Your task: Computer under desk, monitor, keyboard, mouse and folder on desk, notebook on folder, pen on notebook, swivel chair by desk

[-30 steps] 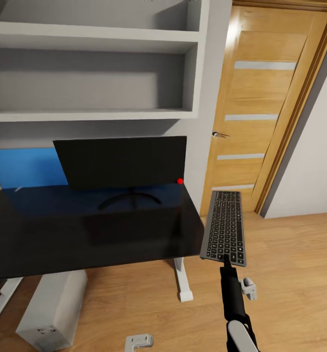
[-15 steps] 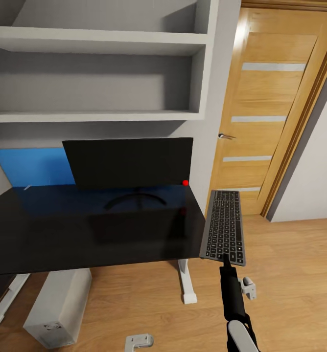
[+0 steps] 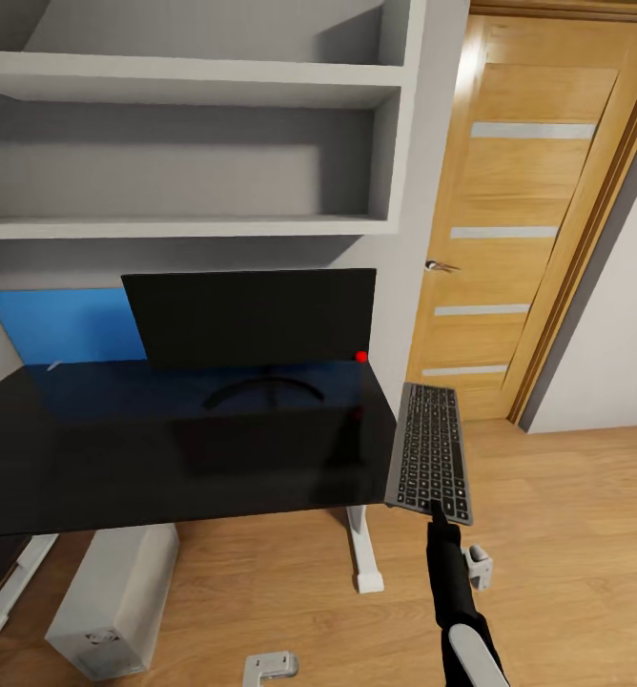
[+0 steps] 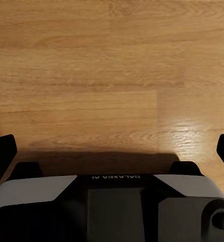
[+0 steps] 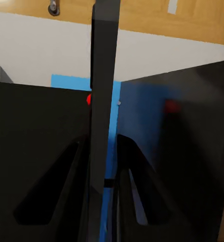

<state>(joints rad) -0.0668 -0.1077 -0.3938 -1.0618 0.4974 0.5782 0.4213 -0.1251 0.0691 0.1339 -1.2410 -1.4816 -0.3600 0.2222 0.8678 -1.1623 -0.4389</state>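
Keyboard [image 3: 431, 452] pinched by its near edge in right claw [image 3: 439, 510], off bench [image 3: 166, 458] corner: swing left, lower flat before monitor [image 3: 252, 317]; left claw [image 4: 112, 151] wide.

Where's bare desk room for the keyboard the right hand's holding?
The right hand grips the keyboard just off the desk's right edge. The widest bare patch is the front strip between the monitor stand and the near edge. Behind, the screen and the blue panel crowd the back.
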